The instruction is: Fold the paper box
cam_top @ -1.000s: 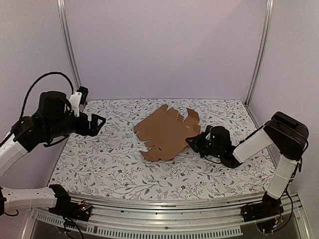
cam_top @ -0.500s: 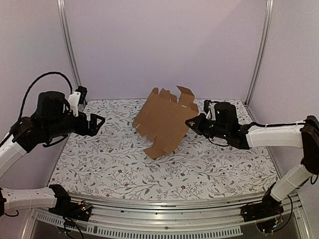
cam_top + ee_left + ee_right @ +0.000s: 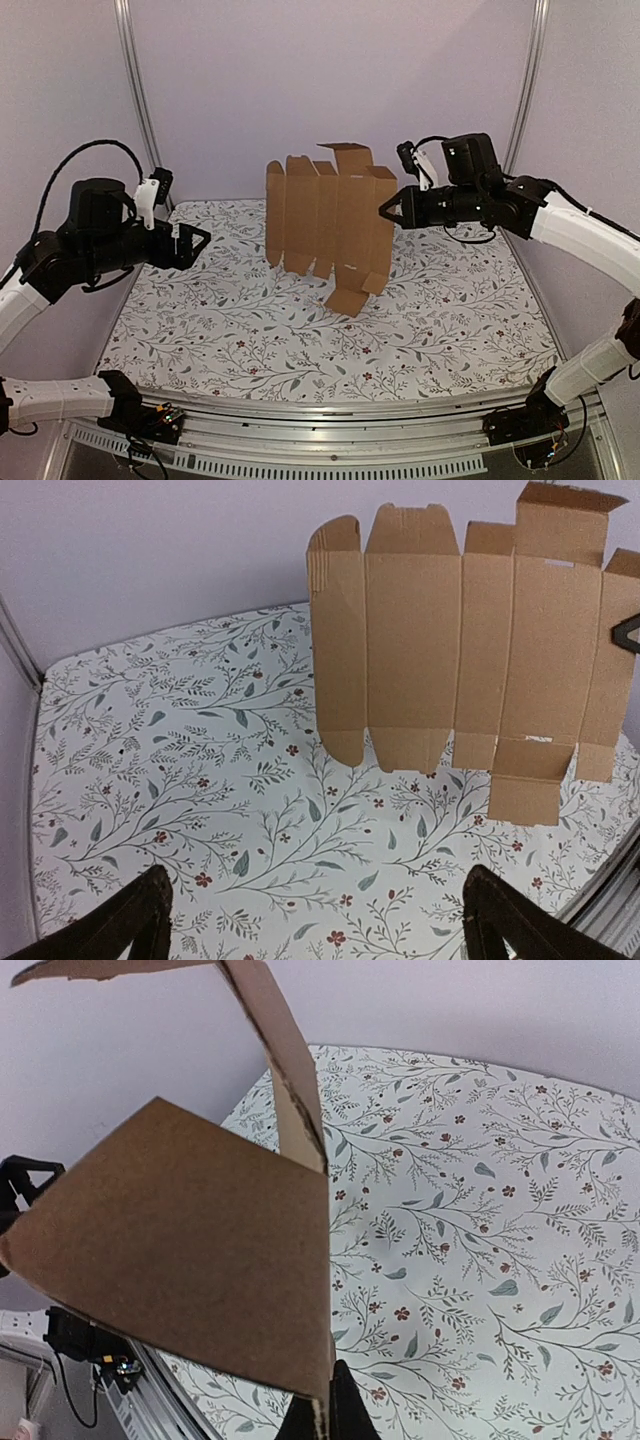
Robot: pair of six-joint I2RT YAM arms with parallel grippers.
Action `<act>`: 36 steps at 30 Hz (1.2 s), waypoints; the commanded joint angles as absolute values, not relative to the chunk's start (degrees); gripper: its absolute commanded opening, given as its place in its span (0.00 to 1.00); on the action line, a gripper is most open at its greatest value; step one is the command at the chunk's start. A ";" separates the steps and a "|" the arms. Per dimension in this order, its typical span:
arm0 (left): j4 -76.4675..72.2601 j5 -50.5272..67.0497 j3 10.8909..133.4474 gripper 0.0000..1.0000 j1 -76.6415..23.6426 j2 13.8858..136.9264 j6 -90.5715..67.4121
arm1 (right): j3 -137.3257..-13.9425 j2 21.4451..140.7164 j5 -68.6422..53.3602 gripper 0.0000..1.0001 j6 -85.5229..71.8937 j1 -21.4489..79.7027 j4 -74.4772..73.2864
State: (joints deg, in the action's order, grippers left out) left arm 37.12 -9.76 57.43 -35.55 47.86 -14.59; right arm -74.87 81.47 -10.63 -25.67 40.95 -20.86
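The paper box (image 3: 330, 225) is a flat brown die-cut sheet with flaps and tabs. It hangs upright above the middle of the table, its lowest flap close to the cloth. My right gripper (image 3: 385, 213) is shut on the sheet's right edge, pinching it between the fingertips (image 3: 345, 1415). In the right wrist view the paper box (image 3: 190, 1260) fills the left half, with a broad brown panel facing the camera. My left gripper (image 3: 195, 243) is open at the left, apart from the sheet and pointing toward it. In the left wrist view the paper box (image 3: 460, 640) faces me beyond the wide-apart fingers (image 3: 140, 925).
A floral cloth (image 3: 220, 330) covers the table. Pale walls and two metal posts (image 3: 135, 90) close off the back and sides. A metal rail (image 3: 330, 440) runs along the near edge between the arm bases.
My right arm has lifted the sheet off the table and swung it up until it hangs upright. The left arm has hardly moved.
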 commanded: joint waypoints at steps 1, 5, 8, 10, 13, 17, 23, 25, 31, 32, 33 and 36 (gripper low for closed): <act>39.40 -4.59 63.24 1.00 -34.89 50.56 -14.70 | -86.10 81.66 -12.77 0.00 -9.75 41.33 -43.43; 40.99 -0.65 67.75 0.99 -34.89 53.31 -14.32 | -97.55 86.16 -14.69 0.00 -1.23 41.29 -59.37; 42.05 4.34 70.53 0.99 -35.02 55.09 -13.52 | -104.34 89.41 -13.93 0.00 4.47 41.33 -67.66; 43.05 6.70 72.53 0.99 -35.19 56.37 -13.00 | -108.19 91.25 -15.02 0.00 6.78 41.26 -72.51; 45.15 9.81 75.75 1.00 -36.52 58.65 -11.12 | -113.87 94.20 -16.29 0.00 10.50 41.36 -79.12; 48.94 7.53 79.58 1.00 -39.96 62.31 -9.04 | -116.35 96.79 -18.31 0.00 12.35 41.31 -82.52; 49.63 -0.60 83.14 1.00 -46.68 67.23 -6.25 | -116.28 98.93 -21.27 0.00 12.44 41.48 -83.64; 49.41 -4.13 83.93 1.00 -49.15 68.78 -4.85 | -116.25 99.96 -21.37 0.00 11.98 41.48 -83.39; 46.77 -11.20 84.14 1.00 -54.12 72.28 -0.39 | -115.94 102.39 -19.98 0.00 10.37 41.51 -82.92; 46.37 -11.53 83.98 1.00 -54.78 72.59 -0.05 | -115.84 102.61 -20.00 0.00 9.98 41.49 -82.82; 45.59 -11.90 83.68 0.99 -55.63 72.86 1.73 | -115.58 102.79 -20.20 0.00 9.73 41.57 -82.57; 41.33 -13.05 81.66 0.97 -57.93 73.29 6.17 | -114.62 102.90 -20.56 0.00 8.95 41.72 -81.24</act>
